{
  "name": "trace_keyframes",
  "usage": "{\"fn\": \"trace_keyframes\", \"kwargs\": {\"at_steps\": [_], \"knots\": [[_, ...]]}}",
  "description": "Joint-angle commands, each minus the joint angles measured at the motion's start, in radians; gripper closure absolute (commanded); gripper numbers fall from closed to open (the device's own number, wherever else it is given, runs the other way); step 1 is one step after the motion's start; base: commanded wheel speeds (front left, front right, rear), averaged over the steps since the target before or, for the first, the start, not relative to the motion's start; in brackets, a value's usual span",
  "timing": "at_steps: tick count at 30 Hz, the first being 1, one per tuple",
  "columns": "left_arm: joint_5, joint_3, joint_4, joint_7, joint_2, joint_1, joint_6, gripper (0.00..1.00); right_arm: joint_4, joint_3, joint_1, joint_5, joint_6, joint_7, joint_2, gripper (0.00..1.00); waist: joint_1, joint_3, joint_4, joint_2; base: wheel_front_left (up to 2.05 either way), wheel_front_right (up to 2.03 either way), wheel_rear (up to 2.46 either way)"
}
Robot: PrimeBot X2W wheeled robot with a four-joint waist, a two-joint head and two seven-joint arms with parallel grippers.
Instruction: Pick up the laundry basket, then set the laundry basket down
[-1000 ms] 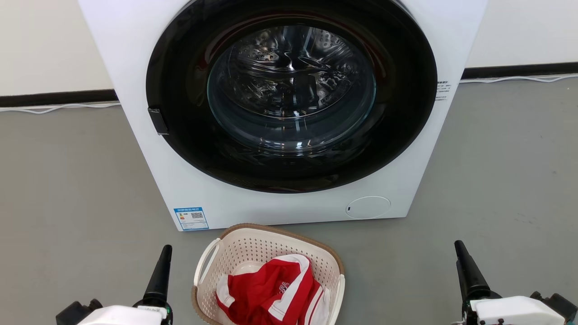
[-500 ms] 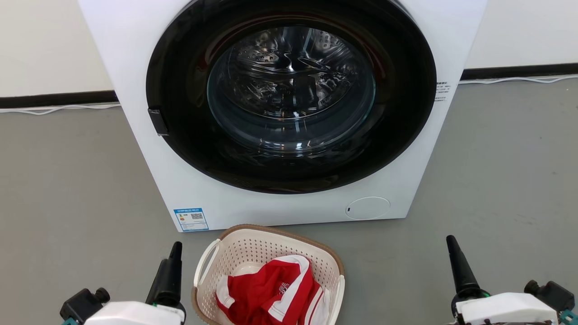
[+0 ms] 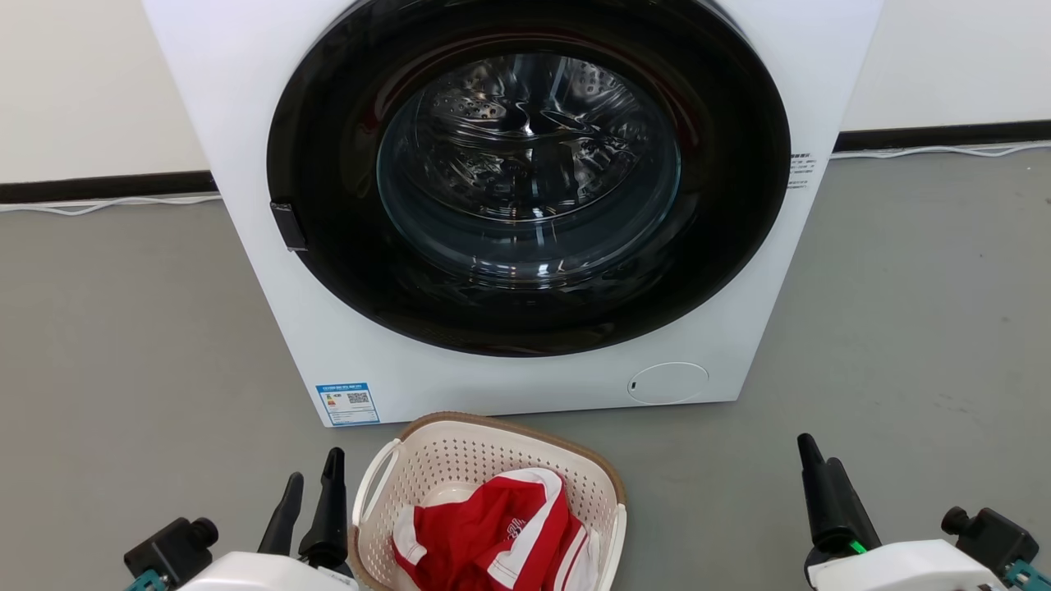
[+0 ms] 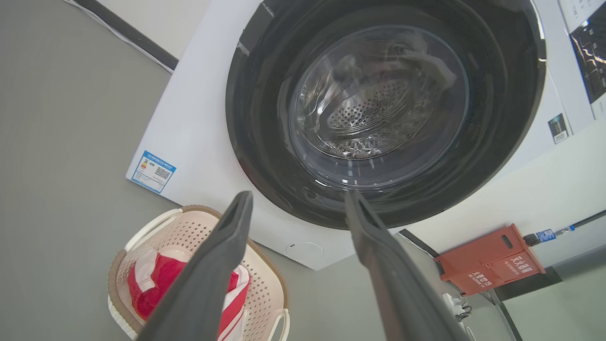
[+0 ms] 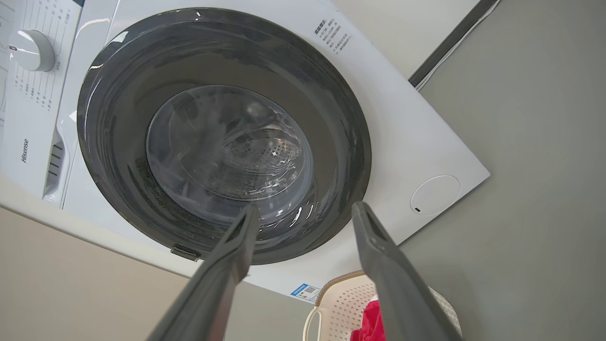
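Inward shifts are seen on both arms since earlier: left gripper (image 3: 314, 465) is parked just beside the laundry basket (image 3: 460, 455), right gripper (image 3: 819, 451) well apart; both are spread, nothing gripped. Before the washing machine (image 3: 246, 123), basket is set on the floor (image 3: 123, 328); its near end and red-white garment (image 3: 493, 533) are cropped.
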Motion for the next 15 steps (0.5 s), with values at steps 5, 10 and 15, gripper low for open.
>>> {"fn": "trace_keyframes", "kwargs": {"at_steps": [5, 10, 15], "knots": [[0.101, -0.009, -0.049, -0.025, 0.021, -0.007, 0.027, 0.00, -0.041, 0.026, -0.015, -0.085, 0.004, -0.029, -0.012, 0.00, -0.0001, -0.003, -0.001, -0.0001, 0.00, 0.00, 0.00], [0.180, -0.033, -0.054, -0.040, 0.041, 0.002, 0.053, 0.00, -0.046, 0.037, -0.010, -0.147, 0.005, -0.044, -0.013, 0.00, -0.0001, -0.006, -0.001, -0.0001, 0.00, 0.00, 0.00], [0.230, -0.049, -0.058, -0.052, 0.053, 0.006, 0.074, 0.00, -0.052, 0.045, -0.007, -0.196, 0.005, -0.056, -0.013, 0.00, -0.0001, -0.006, -0.001, -0.0001, 0.00, 0.00, 0.00]]}}
